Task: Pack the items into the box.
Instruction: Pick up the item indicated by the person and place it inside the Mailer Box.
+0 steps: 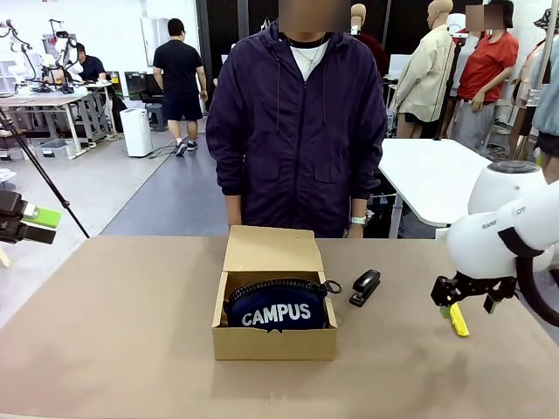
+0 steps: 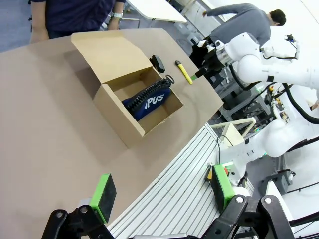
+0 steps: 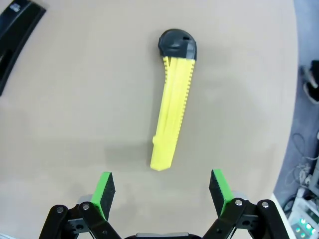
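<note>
The brown cardboard box (image 1: pixel 275 342) stands at the table's middle with its flap lid folded back toward the person. Inside it lies the navy "CAMPUS" pouch (image 1: pixel 279 307); the left wrist view shows the box (image 2: pixel 117 112) and pouch (image 2: pixel 149 102) too. The black stapler (image 1: pixel 365 286) rests on the table right of the box. Farther right lies the yellow utility knife (image 1: pixel 457 320), lengthwise in the right wrist view (image 3: pixel 172 114). My right gripper (image 1: pixel 467 305) (image 3: pixel 162 191) hovers open just above the knife. My left gripper (image 1: pixel 39 224) (image 2: pixel 162 191) is open and empty at the left edge, off the table.
A person in a dark jacket (image 1: pixel 297 122) stands at the far edge behind the box, hands down. The brown table (image 1: pixel 113 332) is bare left of the box. The stapler (image 3: pixel 17 30) lies at the right wrist view's top left, apart from the knife.
</note>
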Available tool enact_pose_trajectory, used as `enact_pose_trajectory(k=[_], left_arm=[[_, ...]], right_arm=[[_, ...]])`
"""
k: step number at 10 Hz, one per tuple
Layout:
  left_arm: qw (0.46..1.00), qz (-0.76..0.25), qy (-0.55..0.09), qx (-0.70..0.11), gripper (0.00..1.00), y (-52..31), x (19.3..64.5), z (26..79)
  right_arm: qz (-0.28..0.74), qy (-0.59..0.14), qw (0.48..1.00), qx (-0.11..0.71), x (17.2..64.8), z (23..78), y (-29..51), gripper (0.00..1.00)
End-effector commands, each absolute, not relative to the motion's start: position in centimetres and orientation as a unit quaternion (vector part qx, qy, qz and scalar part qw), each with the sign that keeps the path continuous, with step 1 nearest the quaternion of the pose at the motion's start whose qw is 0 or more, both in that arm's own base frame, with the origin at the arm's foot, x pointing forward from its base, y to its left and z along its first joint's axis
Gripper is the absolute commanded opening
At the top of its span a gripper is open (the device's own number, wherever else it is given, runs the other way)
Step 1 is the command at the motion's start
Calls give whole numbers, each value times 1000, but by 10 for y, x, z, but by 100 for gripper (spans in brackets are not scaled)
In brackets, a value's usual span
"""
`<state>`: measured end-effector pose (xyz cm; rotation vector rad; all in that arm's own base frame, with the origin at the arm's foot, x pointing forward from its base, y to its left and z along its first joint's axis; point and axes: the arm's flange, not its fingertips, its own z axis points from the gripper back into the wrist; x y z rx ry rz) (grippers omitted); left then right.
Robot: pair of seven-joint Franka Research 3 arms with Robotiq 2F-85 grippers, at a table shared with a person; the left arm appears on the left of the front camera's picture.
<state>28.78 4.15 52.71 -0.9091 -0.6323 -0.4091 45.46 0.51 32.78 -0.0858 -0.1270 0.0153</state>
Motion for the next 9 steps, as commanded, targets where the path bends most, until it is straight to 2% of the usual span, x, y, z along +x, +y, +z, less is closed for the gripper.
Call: enact_pose_trajectory(k=[1, 4, 9], left_arm=[[828, -200, -300, -429, 100, 44, 288, 528], [828, -200, -300, -429, 100, 44, 288, 528], [828, -200, -300, -429, 100, 44, 288, 528]], right_arm=[[-6, -74, 997, -33, 468, 323, 3, 100], [-31, -85, 994, -62, 473, 306, 1, 100], [-59, -119, 991, -29, 484, 289, -12, 100]])
